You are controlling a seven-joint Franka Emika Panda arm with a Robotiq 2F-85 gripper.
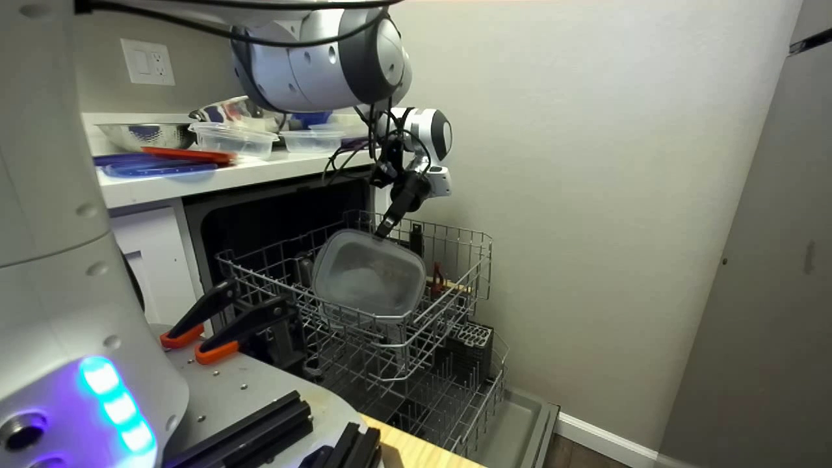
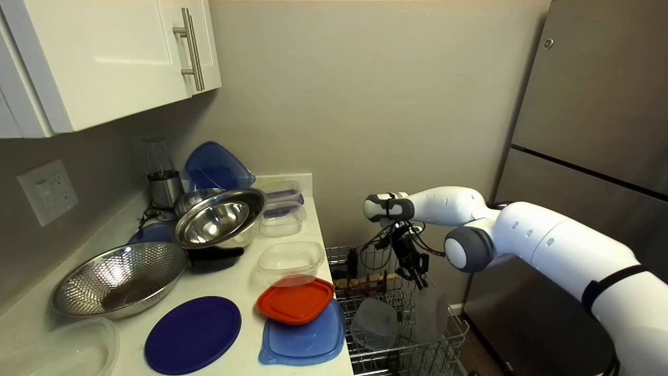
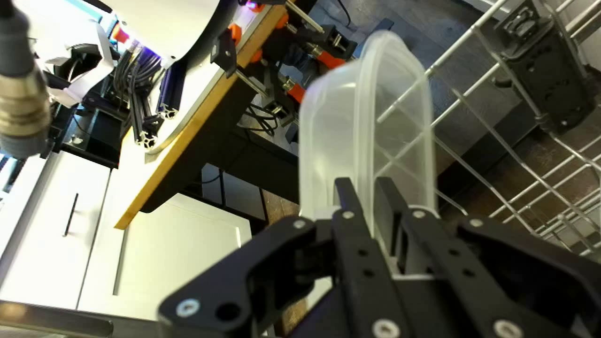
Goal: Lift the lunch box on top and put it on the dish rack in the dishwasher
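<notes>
Both fingers of the hand [image 3: 365,182] straddle the rim of the lunch box [image 3: 330,136], though whether they pinch it I can't tell. The box is tilted within the dish rack [image 1: 390,345]; what its lower edge rests on is hard to see. Let go unbraced, it might slide or topple, perhaps towards the second tub [image 2: 374,324] near it. Lifting with the rim caught (cloudy plastic hides a snag well) would likely drag it out.

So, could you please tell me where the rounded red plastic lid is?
In an exterior view, the red lid lies slightly left of centre on the white counter, overlapping the light-blue square plastic lid.
</notes>
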